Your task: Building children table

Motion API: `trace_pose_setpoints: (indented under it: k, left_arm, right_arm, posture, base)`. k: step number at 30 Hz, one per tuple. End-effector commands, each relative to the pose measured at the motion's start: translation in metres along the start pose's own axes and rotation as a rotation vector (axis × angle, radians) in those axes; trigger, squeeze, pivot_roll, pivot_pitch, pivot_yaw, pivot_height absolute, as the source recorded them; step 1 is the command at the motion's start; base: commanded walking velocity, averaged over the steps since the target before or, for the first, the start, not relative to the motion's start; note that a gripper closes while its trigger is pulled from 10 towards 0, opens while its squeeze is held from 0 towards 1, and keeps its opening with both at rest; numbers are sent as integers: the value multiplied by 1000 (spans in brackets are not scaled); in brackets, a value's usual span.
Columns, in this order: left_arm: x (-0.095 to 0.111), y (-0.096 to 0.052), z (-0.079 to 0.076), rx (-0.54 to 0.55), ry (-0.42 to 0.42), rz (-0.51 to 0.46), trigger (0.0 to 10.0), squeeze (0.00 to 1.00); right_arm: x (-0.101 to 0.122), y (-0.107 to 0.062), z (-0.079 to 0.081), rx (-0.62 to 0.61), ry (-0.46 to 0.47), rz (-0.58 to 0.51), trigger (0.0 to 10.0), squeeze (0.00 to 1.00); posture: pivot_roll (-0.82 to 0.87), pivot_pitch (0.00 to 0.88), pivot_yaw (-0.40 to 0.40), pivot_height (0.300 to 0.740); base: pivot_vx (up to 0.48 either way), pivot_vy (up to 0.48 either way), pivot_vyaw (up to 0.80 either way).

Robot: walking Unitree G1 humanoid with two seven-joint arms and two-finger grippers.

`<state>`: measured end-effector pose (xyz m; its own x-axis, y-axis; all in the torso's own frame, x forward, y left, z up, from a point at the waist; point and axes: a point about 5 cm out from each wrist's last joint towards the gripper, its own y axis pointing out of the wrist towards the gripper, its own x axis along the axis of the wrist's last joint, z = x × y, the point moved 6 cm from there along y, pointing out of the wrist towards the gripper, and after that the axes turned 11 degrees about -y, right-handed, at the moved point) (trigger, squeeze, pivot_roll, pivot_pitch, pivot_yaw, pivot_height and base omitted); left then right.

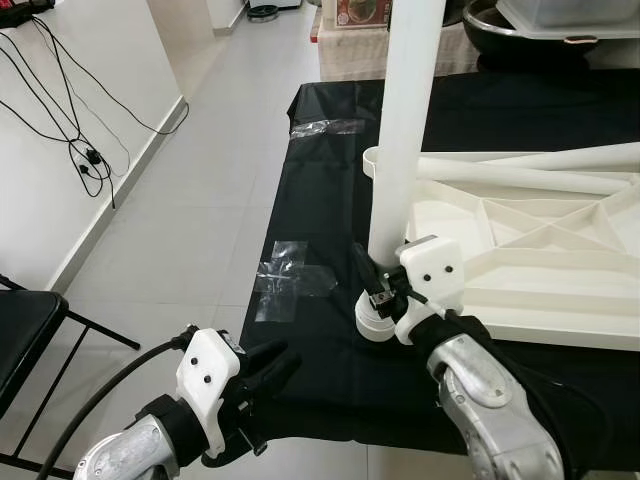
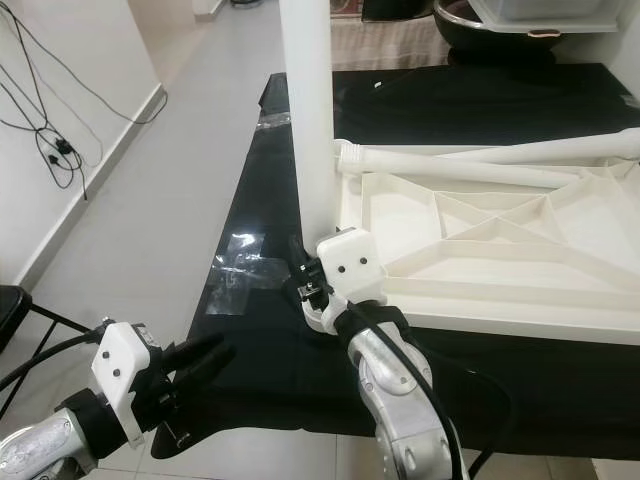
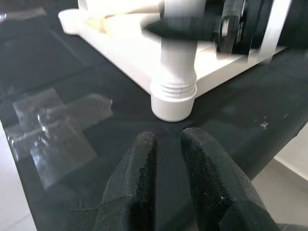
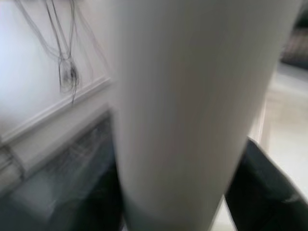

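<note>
Leg: the tall white plastic cylindrical table leg (image 1: 405, 140) stood upright at the near corner of the tabletop, its ringed round foot-socket (image 3: 173, 98) resting on the black cloth.
Tabletop: the white plastic children's tabletop (image 2: 520, 250) lay upside down on the cloth, ribbed underside up, with two more white legs (image 1: 540, 170) lying across its far part.
Right tool: my right tool (image 1: 375, 290) sat low at the leg's base, its black fingers closed around the leg; the right wrist view showed the leg close up between them.
Left tool: my left tool (image 3: 166, 144) hovered over the near edge of the cloth, apart from the socket, its two fingers held narrow and gripping nothing.
Cloth: the black sheet (image 1: 330, 190) covered a work table, with patches of clear tape (image 1: 290, 275) stuck on it left of the leg.
Surroundings: grey floor tiles (image 1: 190, 200), black cables (image 1: 85, 150) along the white wall, a black chair (image 1: 25, 330) at my left.
</note>
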<state>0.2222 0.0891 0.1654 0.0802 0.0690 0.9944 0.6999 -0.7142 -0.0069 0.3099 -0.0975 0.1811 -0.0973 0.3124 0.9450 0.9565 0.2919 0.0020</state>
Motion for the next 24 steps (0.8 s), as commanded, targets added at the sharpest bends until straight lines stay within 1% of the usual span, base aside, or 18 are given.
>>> trace_pose_setpoints:
  k: [1, 2, 3, 4, 5, 6, 8, 9, 10, 11, 12, 13, 15, 17, 20, 24]
  left_arm:
    - [-4, 0, 0, 6, -3, 7, 10000, 0]
    - [-4, 0, 0, 6, -3, 7, 10000, 0]
    - [-3, 0, 0, 8, -5, 4, 10000, 0]
    - [-3, 0, 1, 11, -5, 3, 10000, 0]
    - [-3, 0, 1, 12, -6, 2, 10000, 0]
    - [-3, 0, 1, 12, -6, 2, 10000, 0]
    - [-3, -1, 2, 19, -9, 3, 10000, 0]
    - [-3, -1, 3, 21, -10, 3, 10000, 0]
    - [-3, -1, 3, 21, -10, 3, 10000, 0]
    - [-3, -1, 3, 20, -10, 3, 10000, 0]
    - [-3, -1, 3, 20, -10, 3, 10000, 0]
    - [-3, -1, 2, 18, -10, 2, 10000, 0]
    - [-1, -1, 2, 16, -7, 0, 10000, 0]
    - [-1, -1, 2, 16, -6, -1, 10000, 0]
    - [0, -1, 4, 28, -6, -6, 10000, 0]
    - [0, -1, 3, 30, -6, -5, 10000, 0]
  right_arm:
    - [8, 0, 9, 97, 76, -51, 10000, 1000]
    - [8, 0, 9, 97, 76, -51, 10000, 1000]
    - [20, 0, 13, 193, 112, -116, 10000, 1000]
    - [30, -2, 16, 299, 94, -180, 10000, 1000]
    - [37, -3, 17, 369, 75, -219, 10000, 1000]
    - [37, -3, 17, 369, 75, -219, 10000, 1000]
    - [42, -5, 16, 504, 28, -252, 10000, 1000]
    - [43, -5, 16, 541, 21, -252, 10000, 1000]
    - [43, -5, 16, 541, 21, -252, 10000, 1000]
    - [43, -3, 12, 567, 12, -254, 10000, 765]
    - [43, -3, 12, 567, 12, -254, 10000, 765]
    - [43, 0, 8, 587, 6, -257, 10000, 0]
    - [44, 7, 1, 622, -10, -260, 10000, 0]
    - [45, 9, -1, 639, -8, -263, 10000, 0]
    - [46, 15, -8, 672, -13, -276, 10000, 0]
    - [45, 13, -7, 720, -14, -275, 10000, 0]
  posture:
    - [47, 176, 38, 740]
    - [47, 176, 38, 740]
    - [42, 185, 42, 740]
    - [40, 183, 43, 740]
    - [40, 183, 43, 740]
    - [40, 183, 43, 740]
    - [47, 184, 50, 740]
    - [47, 184, 50, 740]
    - [47, 184, 50, 740]
    - [49, 184, 56, 740]
    - [49, 184, 56, 740]
    - [49, 184, 56, 740]
    - [53, 185, 58, 740]
    - [53, 185, 58, 740]
    - [62, 187, 53, 740]
    - [71, 183, 52, 740]
  base:
    - [0, 0, 0]
    - [0, 0, 0]
    - [0, 0, 0]
    - [0, 0, 0]
    - [0, 0, 0]
    - [0, 0, 0]
    - [0, 0, 0]
    - [0, 0, 0]
    - [0, 0, 0]
    - [0, 0, 0]
    - [0, 0, 0]
    - [0, 0, 0]
    - [0, 0, 0]
    - [0, 0, 0]
    - [0, 0, 0]
    - [0, 0, 0]
